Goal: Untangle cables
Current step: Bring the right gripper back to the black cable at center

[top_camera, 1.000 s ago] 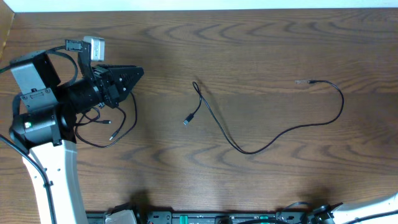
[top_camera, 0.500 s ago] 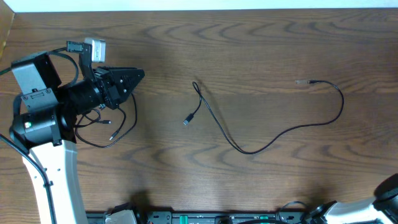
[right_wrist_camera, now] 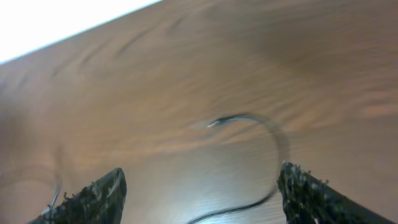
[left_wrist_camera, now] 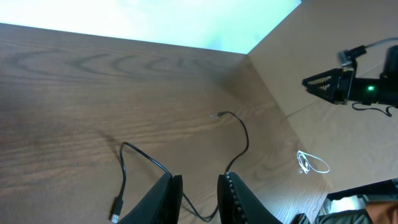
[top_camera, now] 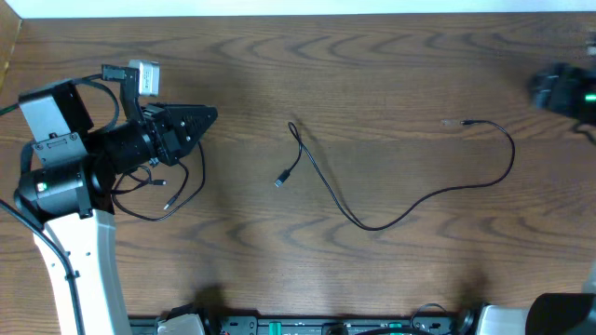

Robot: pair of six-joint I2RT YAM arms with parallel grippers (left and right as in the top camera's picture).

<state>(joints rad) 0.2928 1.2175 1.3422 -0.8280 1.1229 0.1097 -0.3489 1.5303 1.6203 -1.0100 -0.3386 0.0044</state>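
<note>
**Black cable end sits ahead of my right pincer**

Black, thin, long: the main cable (top_camera: 374, 226) lies flat on the wooden table (top_camera: 391, 65). It runs roughly left to right across the middle. It dips in a curve near the centre and rises again toward the right.

Its small plug end (right_wrist_camera: 214, 123) is the right-hand tip. In the right wrist view it lies ahead of my right pincer (right_wrist_camera: 202, 186), about centred between the two fingers, with the cord curling down and back toward me. My right pincer is released, jaws wide, nothing in them, and well apart from the cable. The view is blurred, so finer detail is unclear.

My left pincer (top_camera: 209, 115) hovers at the left side, jaws only narrowly parted, and I see nothing between them. Just below that arm lies a small tangle of thin black cords (top_camera: 169, 203). The long cable's other plug (top_camera: 282, 180) is to the right of that pincer, clear of the tangle.

A white cord (left_wrist_camera: 311, 163) lies out past the table edge.

Judgement: my right arm is nearer the right tip, my left arm nearer the tangle. The long cable looks already separated. A grab at the right tip means reaching forward and down, closing across the cord.
</note>
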